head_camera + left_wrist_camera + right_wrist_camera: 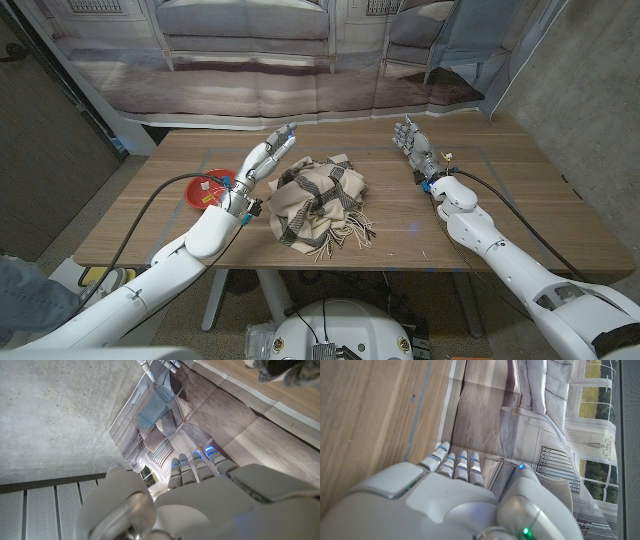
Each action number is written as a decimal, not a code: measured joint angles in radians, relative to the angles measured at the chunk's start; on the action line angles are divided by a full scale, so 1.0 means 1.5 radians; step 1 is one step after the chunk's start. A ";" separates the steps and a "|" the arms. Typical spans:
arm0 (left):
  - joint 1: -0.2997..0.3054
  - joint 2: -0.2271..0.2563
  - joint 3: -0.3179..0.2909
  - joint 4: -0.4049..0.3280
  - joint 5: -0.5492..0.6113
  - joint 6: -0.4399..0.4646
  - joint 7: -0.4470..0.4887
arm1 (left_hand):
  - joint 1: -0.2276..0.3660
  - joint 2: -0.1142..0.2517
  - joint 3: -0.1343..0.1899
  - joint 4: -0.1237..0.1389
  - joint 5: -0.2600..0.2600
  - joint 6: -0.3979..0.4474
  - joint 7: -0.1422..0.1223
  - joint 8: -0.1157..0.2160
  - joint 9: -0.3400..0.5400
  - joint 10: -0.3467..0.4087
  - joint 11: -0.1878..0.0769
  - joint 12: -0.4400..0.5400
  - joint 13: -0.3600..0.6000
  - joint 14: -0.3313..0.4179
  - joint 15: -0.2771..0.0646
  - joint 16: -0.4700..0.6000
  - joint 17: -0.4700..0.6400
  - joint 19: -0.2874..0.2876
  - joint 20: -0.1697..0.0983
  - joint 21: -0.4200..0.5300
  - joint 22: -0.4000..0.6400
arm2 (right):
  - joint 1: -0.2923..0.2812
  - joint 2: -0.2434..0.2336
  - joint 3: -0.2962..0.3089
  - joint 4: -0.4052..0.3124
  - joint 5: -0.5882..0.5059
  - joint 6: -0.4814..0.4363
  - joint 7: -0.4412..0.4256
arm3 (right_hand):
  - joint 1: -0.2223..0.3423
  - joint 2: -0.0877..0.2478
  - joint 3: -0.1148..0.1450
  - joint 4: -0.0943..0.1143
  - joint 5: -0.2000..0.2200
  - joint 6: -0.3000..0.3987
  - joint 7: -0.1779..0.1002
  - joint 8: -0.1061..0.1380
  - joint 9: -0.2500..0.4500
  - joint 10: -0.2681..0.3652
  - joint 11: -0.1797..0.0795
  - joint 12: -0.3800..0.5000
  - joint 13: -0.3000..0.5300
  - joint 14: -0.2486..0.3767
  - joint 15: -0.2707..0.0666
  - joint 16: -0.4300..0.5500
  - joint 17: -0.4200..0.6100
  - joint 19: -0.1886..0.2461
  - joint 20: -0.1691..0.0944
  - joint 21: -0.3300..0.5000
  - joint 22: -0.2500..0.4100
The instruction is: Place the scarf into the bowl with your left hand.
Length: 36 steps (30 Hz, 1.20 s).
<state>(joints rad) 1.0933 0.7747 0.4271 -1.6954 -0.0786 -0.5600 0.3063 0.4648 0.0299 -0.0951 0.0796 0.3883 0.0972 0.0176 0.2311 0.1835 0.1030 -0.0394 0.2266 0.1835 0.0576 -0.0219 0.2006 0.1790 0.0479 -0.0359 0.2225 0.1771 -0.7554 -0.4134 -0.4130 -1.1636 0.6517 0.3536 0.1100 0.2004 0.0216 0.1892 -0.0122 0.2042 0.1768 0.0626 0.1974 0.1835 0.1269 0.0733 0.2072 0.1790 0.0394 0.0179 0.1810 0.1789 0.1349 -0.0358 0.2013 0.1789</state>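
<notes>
A beige and dark plaid scarf (318, 201) lies bunched in a heap at the middle of the wooden table (480, 215), fringe toward the front edge. A red bowl (205, 189) sits on the table's left part. My left hand (262, 165) hovers between bowl and scarf, just left of the scarf, fingers stretched apart and holding nothing. In the left wrist view the left hand (200, 500) points its fingers (187, 472) at the backdrop, and a dark edge of the scarf (282, 371) shows at a corner. My right hand (413, 141) stands right of the middle, fingers extended, empty; the right hand (455, 500) shows the same.
A printed backdrop of a sofa and windows (250, 60) hangs behind the table's far edge. A black cable (150, 215) runs along my left arm across the bowl's side. A concrete wall (590, 90) stands to the right.
</notes>
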 measured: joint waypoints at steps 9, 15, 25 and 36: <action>0.004 0.022 0.008 -0.036 0.040 0.051 0.032 | 0.003 0.003 0.000 0.000 0.003 0.005 -0.005 0.000 0.000 0.002 -0.002 0.000 0.000 0.002 -0.002 0.000 0.000 0.002 -0.001 0.000 0.000 | 0.000 0.001 0.000 0.002 0.000 0.001 0.001 | 0.000 0.000 0.000 0.000 0.000 0.000 0.000 0.000 0.000 0.000 0.000 0.000 0.000 0.004 0.004 0.000 0.000 0.004 -0.004 0.000 0.000; 0.005 0.037 0.015 -0.061 0.066 0.090 0.053 | 0.004 0.004 0.000 0.000 0.002 0.004 -0.005 0.000 0.000 0.002 -0.002 0.000 0.000 0.003 -0.003 0.000 0.000 0.007 0.000 0.000 0.000 | 0.000 0.001 0.000 0.003 0.001 0.001 0.003 | 0.000 0.000 0.000 0.000 0.000 0.000 0.000 0.000 0.000 0.000 0.000 0.000 0.000 0.004 0.004 0.000 0.000 0.004 -0.004 0.000 0.000; 0.004 0.058 0.028 -0.088 0.076 0.123 0.062 | 0.005 0.005 -0.003 -0.003 0.005 0.008 -0.001 0.000 0.000 0.007 -0.001 0.000 0.000 0.008 -0.001 0.000 0.000 0.007 0.000 0.000 0.000 | 0.000 0.001 0.000 0.007 0.003 0.003 0.009 | 0.000 0.000 -0.002 -0.002 0.000 0.004 -0.004 0.000 0.000 0.000 0.000 0.000 0.000 0.004 0.004 0.000 0.000 0.004 -0.004 0.000 0.000; 0.001 0.076 0.037 -0.116 0.081 0.177 0.059 | 0.007 0.007 -0.003 -0.003 0.005 0.012 -0.005 0.000 0.000 0.008 -0.003 0.000 0.000 0.008 -0.001 0.000 0.000 0.007 0.000 -0.003 0.000 | 0.004 0.005 -0.001 0.019 0.006 0.005 0.017 | 0.000 0.000 -0.003 -0.003 0.000 0.004 -0.004 0.000 0.000 0.004 0.004 0.000 0.000 0.011 0.001 0.003 0.000 0.011 -0.001 0.000 0.000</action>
<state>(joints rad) 1.0947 0.8884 0.4826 -1.8691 0.0434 -0.2946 0.3948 0.4759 0.0410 -0.0992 0.0755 0.3958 0.1148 0.0106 0.2311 0.1834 0.1157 -0.0446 0.2266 0.1835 0.0700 -0.0240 0.2006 0.1789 0.0584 -0.0360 0.2175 0.1771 -0.7493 -0.4063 -0.4140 -1.1356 0.6611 0.3610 0.1357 0.2004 0.0216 0.1850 -0.0164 0.2042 0.1822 0.0572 0.1973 0.1835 0.1322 0.0787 0.2072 0.1789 0.0560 0.0200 0.1850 0.1789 0.1512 -0.0376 0.2013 0.1789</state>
